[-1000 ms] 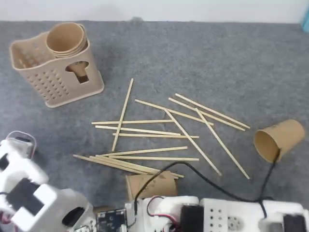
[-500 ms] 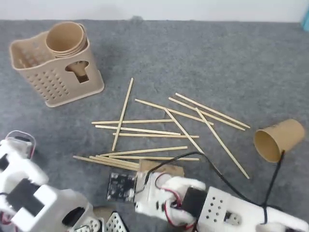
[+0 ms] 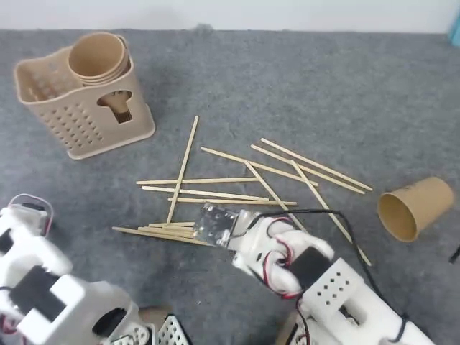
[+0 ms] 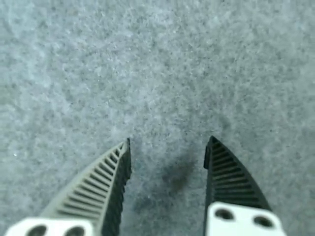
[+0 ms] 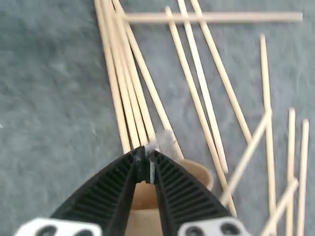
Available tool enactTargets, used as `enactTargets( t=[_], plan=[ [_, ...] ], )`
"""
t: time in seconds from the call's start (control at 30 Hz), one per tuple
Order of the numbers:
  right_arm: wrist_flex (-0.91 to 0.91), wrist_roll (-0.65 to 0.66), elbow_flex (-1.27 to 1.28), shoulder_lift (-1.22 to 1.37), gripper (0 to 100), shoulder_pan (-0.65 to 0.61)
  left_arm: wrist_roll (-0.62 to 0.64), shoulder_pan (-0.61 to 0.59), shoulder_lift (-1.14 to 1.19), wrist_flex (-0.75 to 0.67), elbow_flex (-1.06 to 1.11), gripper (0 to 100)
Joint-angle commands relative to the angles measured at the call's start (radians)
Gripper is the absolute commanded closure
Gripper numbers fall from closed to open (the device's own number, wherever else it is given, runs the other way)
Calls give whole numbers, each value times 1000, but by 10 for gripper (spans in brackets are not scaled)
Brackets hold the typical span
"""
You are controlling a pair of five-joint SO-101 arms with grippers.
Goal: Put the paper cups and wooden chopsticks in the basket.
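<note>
Grey carpet (image 3: 302, 86): chopsticks (image 3: 194, 181), cup (image 3: 417, 207), basket (image 3: 86, 126).

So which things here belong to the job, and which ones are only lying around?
For the job:
- basket
- stacked cups inside it
- cup on its side
- pinched cup in the right gripper
- scattered chopsticks

Only lying around:
- grey carpet
- blue thing at the far edge

A grey felt-like cover (image 3: 338, 86) spreads over the whole bench; a pale strip (image 3: 287, 13) runs along its far edge, with a blue object (image 3: 456, 30) at one far corner
</note>
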Motion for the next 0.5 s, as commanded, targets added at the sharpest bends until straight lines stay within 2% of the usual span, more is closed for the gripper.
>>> enactTargets(
  t=[0.0, 0.13, 0.47],
  plan=[
    [136, 51, -117, -27, 979, 94, 9, 0, -3, 5, -33, 772],
    [266, 103, -172, -27, 979, 191, 6, 17, -3, 5, -27, 772],
    [447, 199, -272, -27, 979, 377, 5, 18, -3, 5, -24, 772]
  ],
)
